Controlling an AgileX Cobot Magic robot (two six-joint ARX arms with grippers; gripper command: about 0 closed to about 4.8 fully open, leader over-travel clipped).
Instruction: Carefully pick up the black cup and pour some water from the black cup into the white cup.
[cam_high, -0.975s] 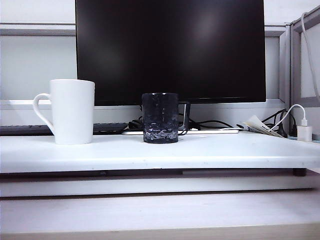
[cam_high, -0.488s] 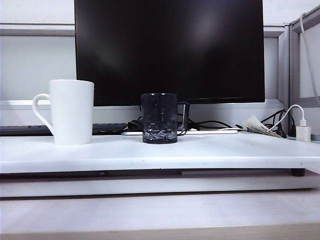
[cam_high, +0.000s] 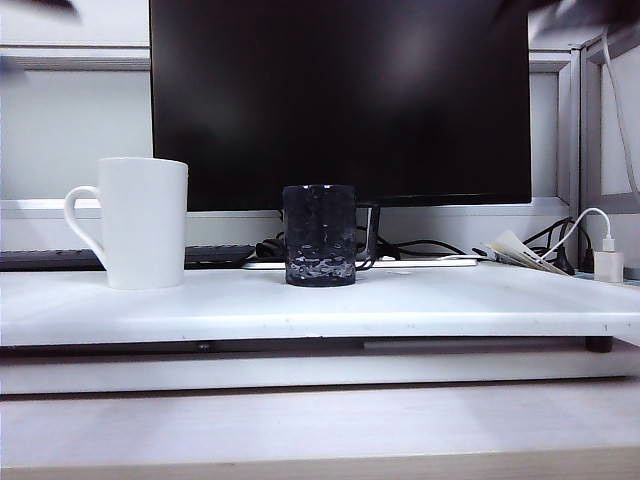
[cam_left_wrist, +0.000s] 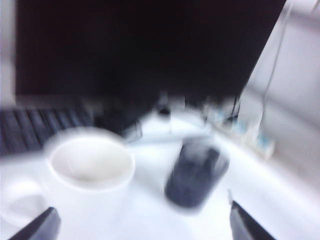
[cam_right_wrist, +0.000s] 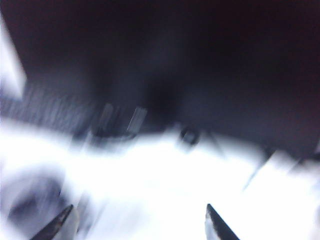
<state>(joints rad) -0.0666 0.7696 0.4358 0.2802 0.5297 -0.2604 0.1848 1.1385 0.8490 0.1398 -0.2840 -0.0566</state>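
White shelf (cam_high: 400, 310), white cup (cam_high: 145, 222), black cup (cam_high: 320, 235).

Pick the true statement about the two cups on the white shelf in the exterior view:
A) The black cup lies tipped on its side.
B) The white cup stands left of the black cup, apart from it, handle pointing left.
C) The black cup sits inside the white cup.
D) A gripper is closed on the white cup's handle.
B: the white cup stands upright left of the black cup with shelf visible between them, its handle on the left side.
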